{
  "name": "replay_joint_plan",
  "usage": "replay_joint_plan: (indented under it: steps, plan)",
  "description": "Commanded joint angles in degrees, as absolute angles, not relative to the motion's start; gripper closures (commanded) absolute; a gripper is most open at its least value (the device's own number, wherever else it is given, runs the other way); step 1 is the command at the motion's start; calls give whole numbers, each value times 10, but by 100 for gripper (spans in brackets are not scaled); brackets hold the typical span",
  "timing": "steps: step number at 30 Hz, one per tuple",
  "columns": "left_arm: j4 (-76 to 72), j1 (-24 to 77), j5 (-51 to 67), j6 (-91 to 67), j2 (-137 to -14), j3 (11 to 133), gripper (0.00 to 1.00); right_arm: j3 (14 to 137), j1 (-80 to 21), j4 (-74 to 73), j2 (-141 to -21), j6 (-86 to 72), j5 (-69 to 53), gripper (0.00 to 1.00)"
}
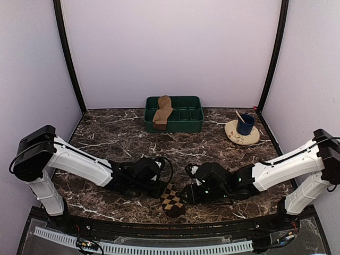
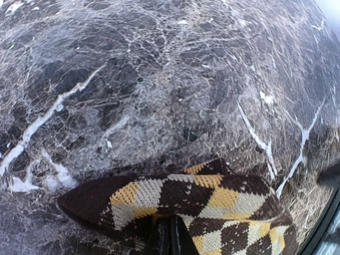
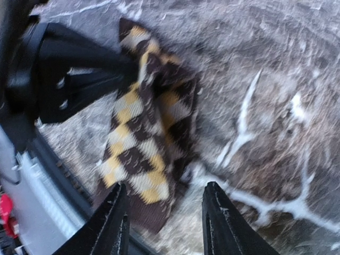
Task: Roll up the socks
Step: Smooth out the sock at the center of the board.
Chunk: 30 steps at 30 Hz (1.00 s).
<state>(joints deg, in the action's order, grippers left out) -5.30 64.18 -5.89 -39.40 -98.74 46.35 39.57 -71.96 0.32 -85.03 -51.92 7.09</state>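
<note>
The left hand (image 2: 170, 237) grips the argyle sock (image 1: 171, 201) at the bench's (image 1: 106, 133) near edge; the right hand (image 3: 164, 188), released, is just beside it. The tan sock (image 1: 162, 112) lies in the far green tray (image 1: 194, 125)

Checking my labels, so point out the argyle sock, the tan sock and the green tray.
argyle sock (image 1: 172, 202): top external view, middle of its diamond pattern.
tan sock (image 1: 162, 112): top external view, middle of its length.
green tray (image 1: 186, 126): top external view, its front wall.

A robot lab test cell: plain pale walls (image 1: 170, 48) and black corner posts (image 1: 69, 58) enclose a dark marble bench (image 1: 122, 133), with the left arm (image 1: 79, 162) and right arm (image 1: 287, 164) bolted at its near edge.
</note>
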Motion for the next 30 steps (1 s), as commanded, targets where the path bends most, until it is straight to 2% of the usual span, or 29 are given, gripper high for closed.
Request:
replay_joint_plan:
  steps: [1, 8, 16, 21, 24, 27, 30]
  plan:
    - [-45, 638, -31, -354, -969, 434, 94, 422, -715, 8, -900, -447, 165, 58]
    - [-81, 605, 0, -351, -927, 394, 91, 457, -707, 27, -963, -392, 218, 58]
    - [-66, 581, -8, -351, -910, 391, 90, 439, -718, -20, -861, -385, 234, 59]
    - [-63, 580, -5, -354, -918, 400, 90, 449, -741, -34, -869, -380, 207, 62]
    - [-55, 580, -11, -367, -902, 396, 90, 470, -779, -53, -888, -373, 201, 67]
    - [-55, 580, -23, -374, -887, 386, 90, 491, -810, -71, -908, -368, 193, 84]
    - [-51, 579, -23, -371, -898, 392, 90, 504, -823, -72, -946, -362, 179, 92]
